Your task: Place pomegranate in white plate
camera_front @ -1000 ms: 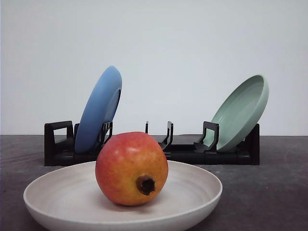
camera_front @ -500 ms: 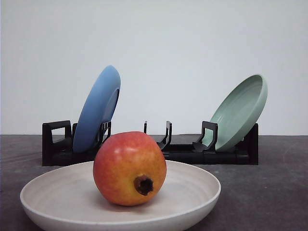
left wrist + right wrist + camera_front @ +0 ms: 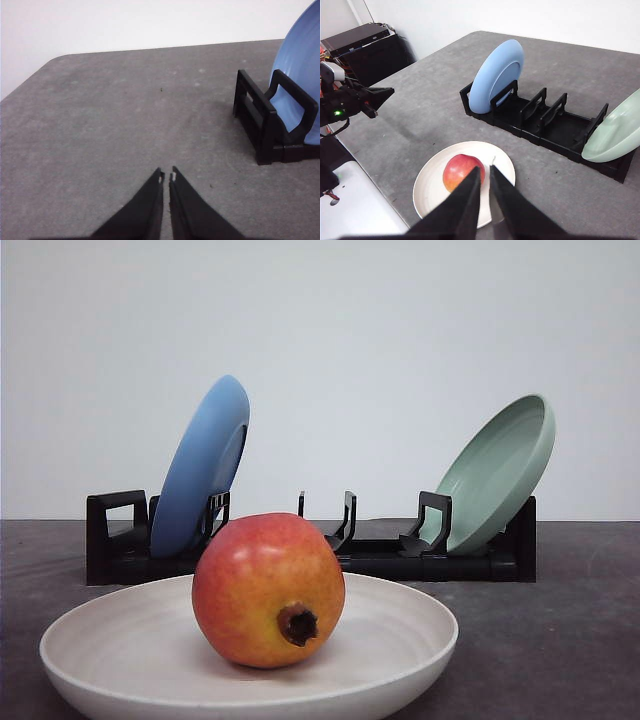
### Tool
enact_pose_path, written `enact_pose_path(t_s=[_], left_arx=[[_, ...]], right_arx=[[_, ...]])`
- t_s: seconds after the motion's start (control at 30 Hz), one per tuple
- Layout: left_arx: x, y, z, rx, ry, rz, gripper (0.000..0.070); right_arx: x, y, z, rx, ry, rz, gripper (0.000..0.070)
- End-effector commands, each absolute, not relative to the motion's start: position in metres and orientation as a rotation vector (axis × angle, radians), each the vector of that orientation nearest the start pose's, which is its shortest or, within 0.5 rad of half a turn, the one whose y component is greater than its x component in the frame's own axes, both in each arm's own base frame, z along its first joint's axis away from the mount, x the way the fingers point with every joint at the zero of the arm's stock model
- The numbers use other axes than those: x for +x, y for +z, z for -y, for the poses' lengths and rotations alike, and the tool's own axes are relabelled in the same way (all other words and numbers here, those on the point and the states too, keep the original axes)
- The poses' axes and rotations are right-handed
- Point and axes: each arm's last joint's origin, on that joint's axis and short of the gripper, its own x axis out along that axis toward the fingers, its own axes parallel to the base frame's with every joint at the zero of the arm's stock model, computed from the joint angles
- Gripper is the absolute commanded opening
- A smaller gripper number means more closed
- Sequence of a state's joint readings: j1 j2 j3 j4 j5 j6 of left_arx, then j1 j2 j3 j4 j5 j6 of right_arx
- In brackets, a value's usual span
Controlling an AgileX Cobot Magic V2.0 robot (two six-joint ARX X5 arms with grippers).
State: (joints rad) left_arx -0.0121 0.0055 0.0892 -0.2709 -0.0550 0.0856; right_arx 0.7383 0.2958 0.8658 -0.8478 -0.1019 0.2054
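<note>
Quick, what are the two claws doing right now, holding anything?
Left gripper: shut, holding nothing.
Right gripper: shut, holding nothing; the pomegranate lies in the white plate.

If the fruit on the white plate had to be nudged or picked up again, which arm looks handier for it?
Probably the right. Its end effector hangs above the pomegranate on the white plate. The left end effector faces bare table beside the black rack, well away from the fruit.

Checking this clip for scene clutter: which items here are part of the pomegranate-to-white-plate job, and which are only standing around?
Part of the job:
pomegranate, resting in the white plate
white plate
right gripper, shut, above the plate
left gripper, shut, over bare table

Standing around:
blue plate, leaning in the rack
pale green plate, leaning in the rack
black rack
</note>
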Motion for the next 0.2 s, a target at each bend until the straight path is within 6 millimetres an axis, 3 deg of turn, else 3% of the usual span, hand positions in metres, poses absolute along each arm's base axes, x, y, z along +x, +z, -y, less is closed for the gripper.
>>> enact_pose_path(t_s=[0.0, 0.17], left_arx=[[0.091, 0.164, -0.001, 0.094, 0.027, -0.184, 0.0000], [0.094, 0.151, 0.000, 0.094, 0.009, -0.215, 0.0000]], right_arx=[[0.023, 0.340, -0.025, 0.100, 0.815, -0.336, 0.0028], [0.023, 0.340, -0.025, 0.100, 0.815, -0.336, 0.0028]])
